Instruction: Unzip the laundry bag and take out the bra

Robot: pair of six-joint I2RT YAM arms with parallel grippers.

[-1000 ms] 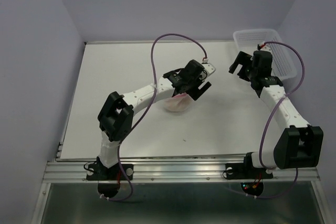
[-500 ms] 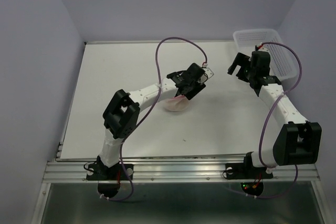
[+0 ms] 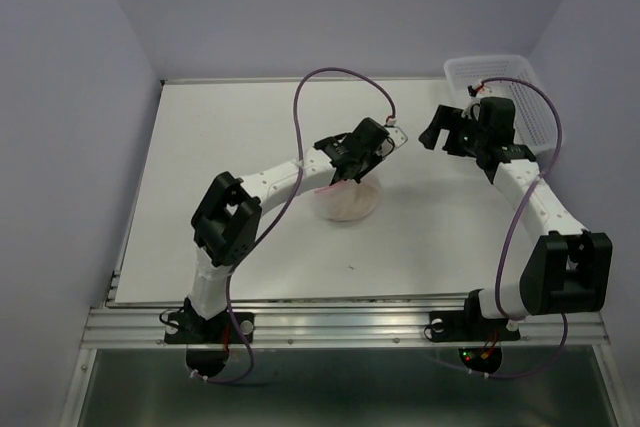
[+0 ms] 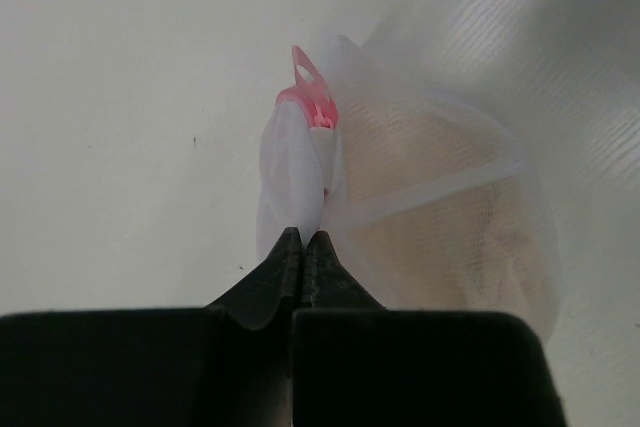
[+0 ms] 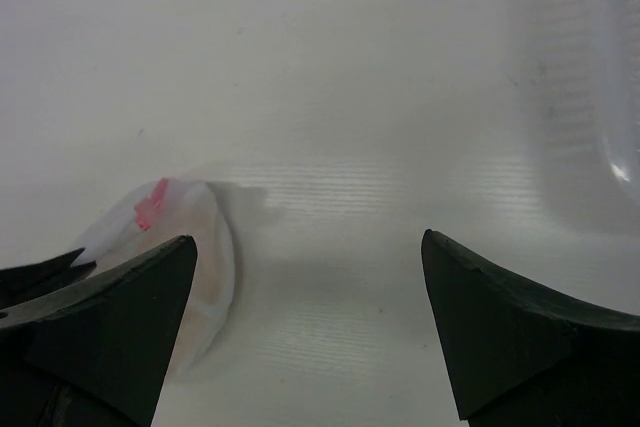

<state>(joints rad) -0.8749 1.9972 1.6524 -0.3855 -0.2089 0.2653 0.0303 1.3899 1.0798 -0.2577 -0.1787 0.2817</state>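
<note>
Mid-table, the left gripper [image 4: 303, 239] is clamped tight on a fold of the bag [image 3: 352, 203], its two black fingertips pressed together on white mesh just below the pink zipper tab [image 4: 310, 97]. The right gripper [image 5: 308, 239] hangs well apart from it, jaws spread wide and holding nothing, near the basket [image 3: 530, 97] at the table's [image 3: 230, 147] far right corner and facing the pouch.

By the look of things the job has barely begun. The bra [image 4: 430, 247] shows only as a beige mass behind the netting, so it is inside the bag. The pinch looks like an anchoring hold; the tab stands free above it. How much of the zip is open cannot be told from here. Left to do, on this showing: run the zip round the rim, part the halves and lift the bra out.

The pouch is a soft rounded dome of fine see-through netting, crossed by a paler seam band and drawn into a limp peak where it is gripped. The tab is a small glossy pink loop. The basket is clear lattice plastic, and the tabletop a flat matte white.
</note>
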